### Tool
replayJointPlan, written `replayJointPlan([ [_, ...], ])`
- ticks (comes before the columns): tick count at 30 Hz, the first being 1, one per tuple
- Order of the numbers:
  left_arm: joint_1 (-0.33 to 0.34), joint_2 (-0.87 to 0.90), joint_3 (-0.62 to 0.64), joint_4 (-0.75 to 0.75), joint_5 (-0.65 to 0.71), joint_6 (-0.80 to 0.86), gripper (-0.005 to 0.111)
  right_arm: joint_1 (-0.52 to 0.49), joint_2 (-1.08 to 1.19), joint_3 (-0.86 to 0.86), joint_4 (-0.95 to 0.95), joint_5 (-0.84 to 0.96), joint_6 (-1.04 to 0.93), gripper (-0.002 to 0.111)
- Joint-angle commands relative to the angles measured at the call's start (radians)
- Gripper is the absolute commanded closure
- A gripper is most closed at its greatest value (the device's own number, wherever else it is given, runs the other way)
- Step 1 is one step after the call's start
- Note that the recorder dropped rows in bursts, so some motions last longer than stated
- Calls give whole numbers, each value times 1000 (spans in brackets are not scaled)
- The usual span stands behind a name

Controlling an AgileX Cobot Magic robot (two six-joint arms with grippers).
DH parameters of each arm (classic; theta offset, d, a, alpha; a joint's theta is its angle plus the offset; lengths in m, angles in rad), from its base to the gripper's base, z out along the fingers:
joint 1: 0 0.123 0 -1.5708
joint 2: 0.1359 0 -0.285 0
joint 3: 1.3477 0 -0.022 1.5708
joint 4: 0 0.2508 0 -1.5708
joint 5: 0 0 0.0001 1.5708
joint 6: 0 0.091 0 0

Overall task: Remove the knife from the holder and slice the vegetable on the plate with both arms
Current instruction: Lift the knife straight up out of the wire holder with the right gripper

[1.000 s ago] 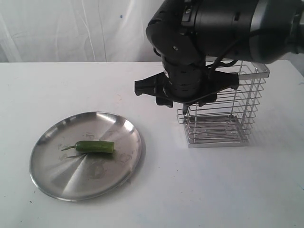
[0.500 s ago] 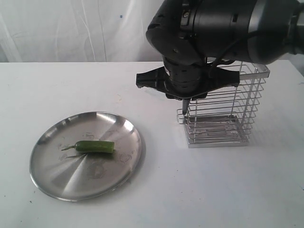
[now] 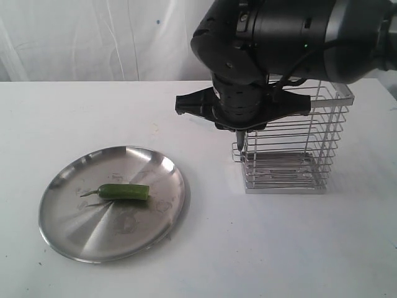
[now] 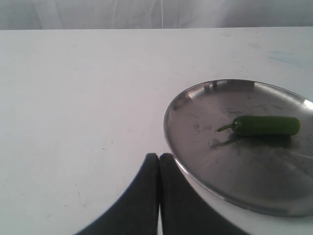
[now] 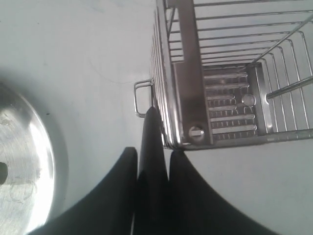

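My right gripper (image 5: 152, 152) is clamped on the knife (image 5: 151, 125), which shows slim and black between my two fingers (image 5: 128, 169), just outside a corner of the holder (image 5: 188, 63). The exterior view shows its dark tip pointing down beside the wire wall. My left gripper (image 4: 159, 164), fingers pressed together, is near the plate (image 4: 195, 156). The vegetable (image 4: 266, 125) lies there, well apart from the knife.
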Motion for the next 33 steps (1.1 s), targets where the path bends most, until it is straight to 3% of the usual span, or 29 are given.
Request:
replayJointPlan([
  [1,-5,-4,3,-3,-1,-2,107,-12,-18,-4,11,18,5,108],
  [24,-3,-4,3,-3,-1,-2,107,3,-258,-10,36,87,-37,108],
  [33,-3,-4,3,-3,-1,-2,107,9,-324,-10,141,81,-140,108],
])
